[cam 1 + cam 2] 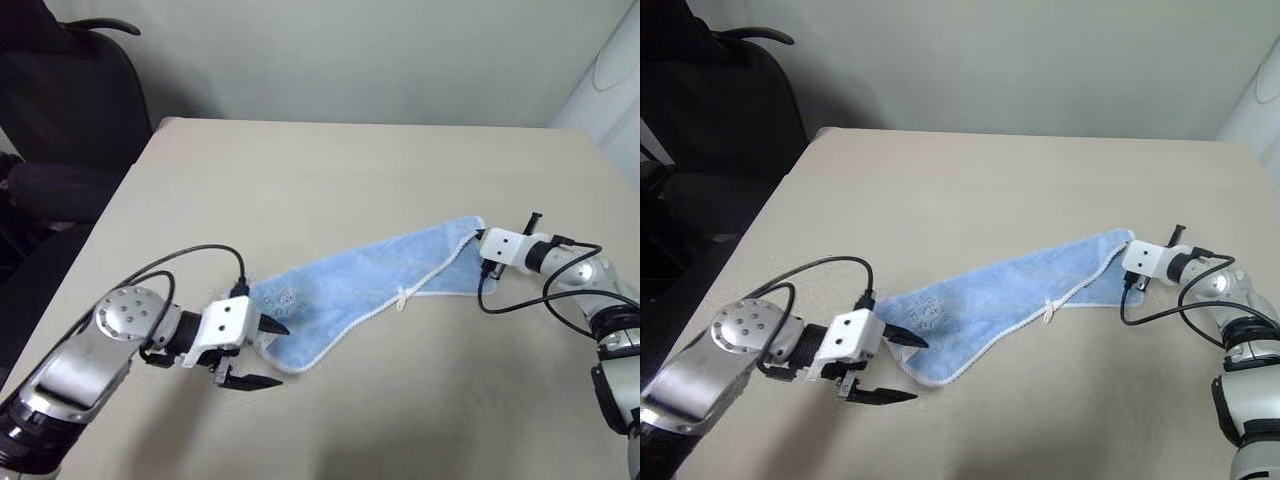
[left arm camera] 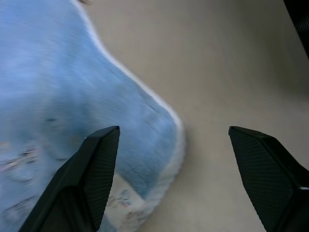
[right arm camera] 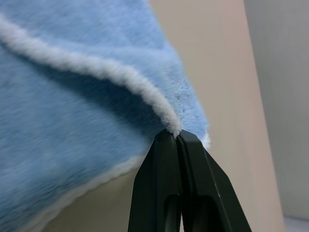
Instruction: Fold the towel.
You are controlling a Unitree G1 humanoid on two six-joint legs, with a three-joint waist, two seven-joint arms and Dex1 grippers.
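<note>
The towel point(image 1: 365, 280), light blue with white edging, lies stretched slantwise across the beige table point(image 1: 330, 170), folded over on itself. A small white loop point(image 1: 403, 297) hangs at its near edge. My left gripper point(image 1: 281, 354) is open at the towel's near-left corner, gripping nothing. In the left wrist view one finger point(image 2: 91, 164) is over the cloth point(image 2: 58, 87) and the other over bare table. My right gripper point(image 1: 483, 243) is shut on the towel's far-right corner. The right wrist view shows that corner point(image 3: 183, 106) pinched at my fingertips point(image 3: 176, 137) and lifted a little off the table.
A black office chair point(image 1: 70, 110) stands beyond the table's left edge. A white object point(image 1: 615, 70) stands past the far right corner. Bare table surface extends behind the towel and in front of it.
</note>
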